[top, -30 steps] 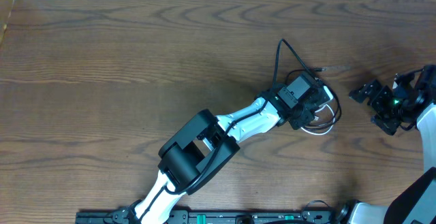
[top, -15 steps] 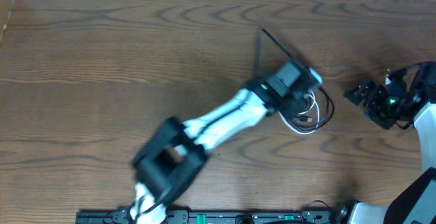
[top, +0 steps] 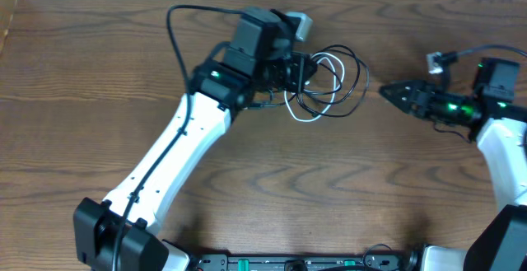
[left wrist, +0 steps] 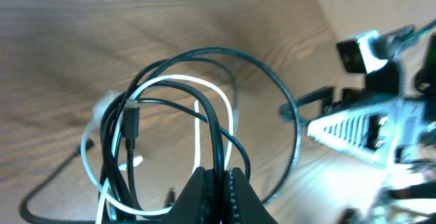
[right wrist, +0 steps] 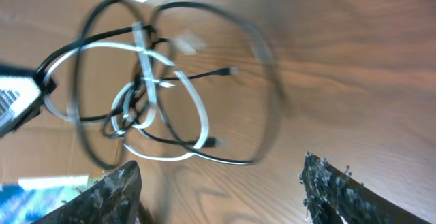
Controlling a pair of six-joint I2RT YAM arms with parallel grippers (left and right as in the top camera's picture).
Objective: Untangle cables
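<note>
Robotics lab bench, wood-grain table (top: 99, 73), L arm (top: 169, 160) + R arm (top: 504, 151), hardware rail (top: 272, 263) at front edge.

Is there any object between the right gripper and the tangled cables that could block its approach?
Nothing visible does. Only bare table lies between the open fingers of the right gripper and the cables, which the left gripper holds from the other side.

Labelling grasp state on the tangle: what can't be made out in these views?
1. Left wrist: whether the left gripper pinches the thin white cable along with the thin black cable; its fingers cover the grip.
2. Overhead: same grip, hidden under the black wrist housing.
3. Right wrist: cable crossings, motion-blurred.
</note>
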